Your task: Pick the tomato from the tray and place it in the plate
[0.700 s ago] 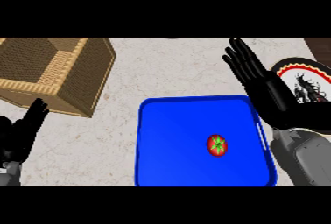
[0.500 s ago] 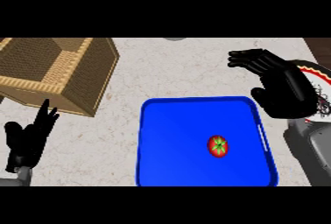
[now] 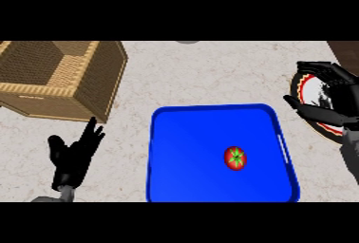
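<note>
A red tomato [image 3: 235, 158] with a green stem lies in the right half of the blue tray [image 3: 189, 142]. The plate [image 3: 308, 97], white with a dark pattern and a red and black rim, sits at the right edge, partly hidden. My right hand [image 3: 329, 102] hovers over the plate, up and to the right of the tomato, with its fingers bent inward and its thumb spread, holding nothing. My left hand [image 3: 73, 156] rests open at the lower left, fingers up, left of the tray.
A wicker basket [image 3: 63, 78] stands at the upper left. A small grey object [image 3: 186, 42] shows at the top edge. Bare marble counter [image 3: 203, 71] lies between the basket and the plate.
My right hand has moved right and back, off the tray's far right corner to over the plate, and its fingers have bent. My left hand has moved right, towards the tray, into fuller view. The tomato has not moved.
</note>
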